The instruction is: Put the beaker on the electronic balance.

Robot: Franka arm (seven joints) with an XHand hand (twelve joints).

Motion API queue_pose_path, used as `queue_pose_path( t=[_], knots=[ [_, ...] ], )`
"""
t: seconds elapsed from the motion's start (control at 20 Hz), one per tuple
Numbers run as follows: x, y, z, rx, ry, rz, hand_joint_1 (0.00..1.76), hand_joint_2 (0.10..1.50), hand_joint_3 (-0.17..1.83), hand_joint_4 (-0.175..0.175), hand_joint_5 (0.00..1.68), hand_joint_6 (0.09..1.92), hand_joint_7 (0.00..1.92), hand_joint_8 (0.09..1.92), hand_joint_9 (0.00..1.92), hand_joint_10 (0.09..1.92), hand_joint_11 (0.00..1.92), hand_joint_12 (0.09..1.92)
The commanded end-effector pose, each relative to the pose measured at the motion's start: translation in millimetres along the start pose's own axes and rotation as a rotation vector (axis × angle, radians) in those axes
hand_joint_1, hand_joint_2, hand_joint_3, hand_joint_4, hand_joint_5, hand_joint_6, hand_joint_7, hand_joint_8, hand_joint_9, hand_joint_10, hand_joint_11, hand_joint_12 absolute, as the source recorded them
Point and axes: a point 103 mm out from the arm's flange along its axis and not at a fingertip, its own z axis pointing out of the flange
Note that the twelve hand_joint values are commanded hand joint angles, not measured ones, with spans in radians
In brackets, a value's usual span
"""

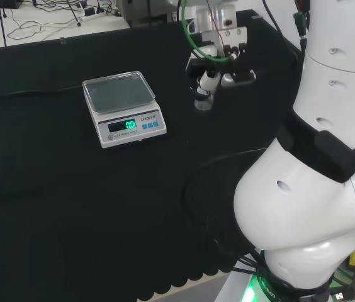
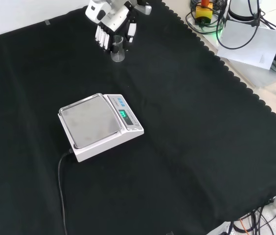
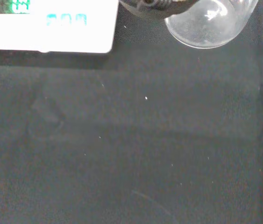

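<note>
Seen against the black cloth [image 2: 187,147], your one clear beaker [image 2: 118,50] was well apart from the electronic balance [image 2: 100,126], beyond its display end in the front view and off to its right in the head view. You had the hand [image 2: 112,22] right at the beaker: in the front view its fingers [image 2: 102,36] pointed down at the beaker's left and its thumb [image 2: 130,31] hung at the right, so the glass was between them. The fingers looked nearly straight and spread apart, and you could not tell from any view whether they touched or pinched the glass. In the head view the hand [image 1: 218,66] hung from the wrist just above the beaker [image 1: 203,100], palm side toward the balance [image 1: 124,108]. You had one balance on the cloth, its pan bare and its green display lit, with a black cable [image 2: 61,191] running from its rear. From the wrist view the beaker's round base [image 3: 208,23] showed beside the balance's white front [image 3: 47,28].
</note>
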Motion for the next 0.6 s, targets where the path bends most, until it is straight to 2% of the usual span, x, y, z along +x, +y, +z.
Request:
queue_pose_path(
  t=[0.05, 0.25, 0.6],
  knots=[
    [15.0, -1.8, -18.4, -0.016, -0.051, -0.041, 1.47, 1.24, 0.00, -0.175, 0.65, 1.46, 0.53, 1.34, 0.78, 1.38, 0.57, 1.74],
    [22.7, 5.9, -21.4, -0.033, -0.076, -0.056, 1.47, 1.24, 0.00, -0.175, 0.65, 1.46, 0.54, 1.33, 0.79, 1.38, 0.57, 1.73],
    [44.0, 34.1, -38.0, -0.019, -0.132, -0.097, 1.47, 1.24, 0.00, -0.175, 0.65, 1.46, 0.55, 1.32, 0.79, 1.38, 0.57, 1.73]
  ],
)
